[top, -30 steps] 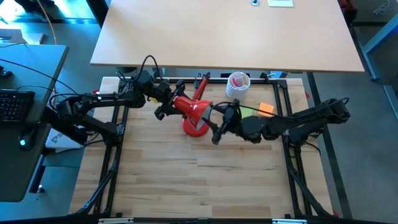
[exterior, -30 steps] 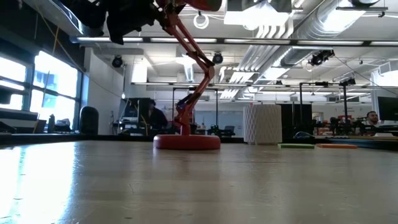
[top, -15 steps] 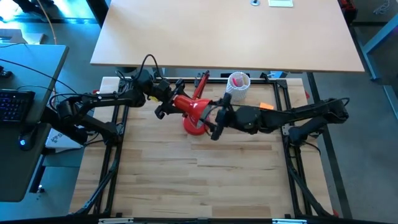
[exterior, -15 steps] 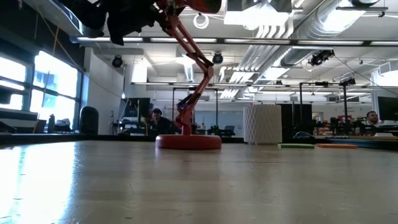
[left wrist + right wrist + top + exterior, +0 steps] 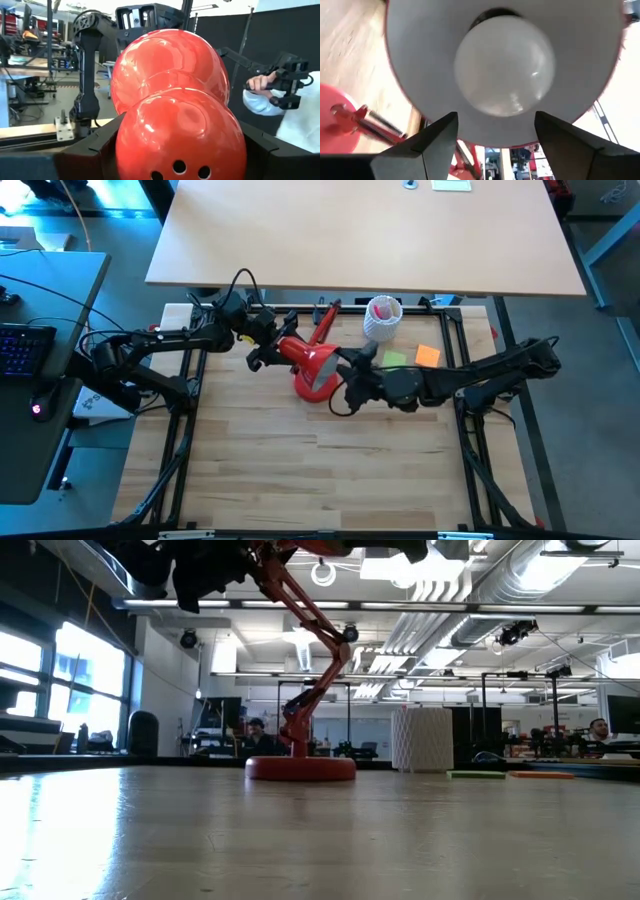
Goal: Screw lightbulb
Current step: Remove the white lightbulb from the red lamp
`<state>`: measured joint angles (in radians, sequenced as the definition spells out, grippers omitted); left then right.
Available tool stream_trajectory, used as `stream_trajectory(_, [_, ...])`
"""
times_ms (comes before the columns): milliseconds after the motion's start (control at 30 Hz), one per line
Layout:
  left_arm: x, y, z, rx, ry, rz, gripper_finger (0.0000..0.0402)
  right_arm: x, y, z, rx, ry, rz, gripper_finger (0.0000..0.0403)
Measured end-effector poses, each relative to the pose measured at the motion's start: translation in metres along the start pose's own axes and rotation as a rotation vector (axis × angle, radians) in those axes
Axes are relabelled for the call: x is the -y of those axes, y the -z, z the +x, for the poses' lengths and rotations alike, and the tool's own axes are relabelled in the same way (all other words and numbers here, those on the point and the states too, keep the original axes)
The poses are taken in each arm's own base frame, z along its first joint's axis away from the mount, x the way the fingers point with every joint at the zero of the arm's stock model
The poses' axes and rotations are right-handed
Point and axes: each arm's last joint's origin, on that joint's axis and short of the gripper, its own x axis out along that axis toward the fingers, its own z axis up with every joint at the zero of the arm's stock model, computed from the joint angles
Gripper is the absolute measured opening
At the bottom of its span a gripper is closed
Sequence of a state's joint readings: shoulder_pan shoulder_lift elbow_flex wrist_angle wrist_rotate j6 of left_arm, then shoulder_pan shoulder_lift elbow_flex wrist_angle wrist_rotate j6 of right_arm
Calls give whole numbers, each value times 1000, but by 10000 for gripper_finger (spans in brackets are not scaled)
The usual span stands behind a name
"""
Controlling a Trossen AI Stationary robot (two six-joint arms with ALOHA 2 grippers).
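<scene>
A red desk lamp stands with its round base (image 5: 300, 768) on the wooden table. My left gripper (image 5: 268, 350) holds its shade (image 5: 318, 362) raised and lying level, the mouth toward the table's right. Seated deep in the shade's white inside (image 5: 420, 50) is the white lightbulb (image 5: 505, 65). My right gripper (image 5: 345, 375) is at the shade's mouth, pointing level into it. It is open, and its two fingertips (image 5: 445, 130) stand just short of the lightbulb, one to each side, without touching it. My left gripper holds the shade by its rounded rear cap (image 5: 180, 150), the end with the small vent holes, pinched between the two fingers (image 5: 97, 150). The fingers come level from the table's left, in line with the shade. The shade is lifted above the table while the lamp's base stays down.
A white perforated cup (image 5: 382, 315) stands at the far edge behind the lamp. A green note (image 5: 397, 358) and an orange note (image 5: 428, 355) lie beside it. Black frame rails run along the table's sides. A person's hand with a controller (image 5: 280, 95) shows beyond the table.
My right gripper has pushed in toward the shade's mouth, then drawn back a little toward the table's right, and it has rolled far about its own pointing line. The left gripper and the shade have kept still.
</scene>
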<state>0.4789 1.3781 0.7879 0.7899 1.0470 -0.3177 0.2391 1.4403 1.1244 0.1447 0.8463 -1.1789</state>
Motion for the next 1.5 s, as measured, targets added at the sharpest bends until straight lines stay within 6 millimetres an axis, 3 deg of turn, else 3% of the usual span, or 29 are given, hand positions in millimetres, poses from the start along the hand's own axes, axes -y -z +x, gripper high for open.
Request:
stream_trajectory(500, [-1,-2,0,25,-44,-16,249,3,-5,-6,-2,46,395,320])
stream_trajectory(833, [0,-1,1,24,-37,-18,249,-1,-19,-28,-55,120,687,321])
stream_trajectory(1200, [1,-1,4,28,-38,-8,249,-4,-28,-42,-1,100,955,321])
stream_trajectory(1500, [1,-1,3,25,-37,3,249,2,-19,-26,39,94,1439,321])
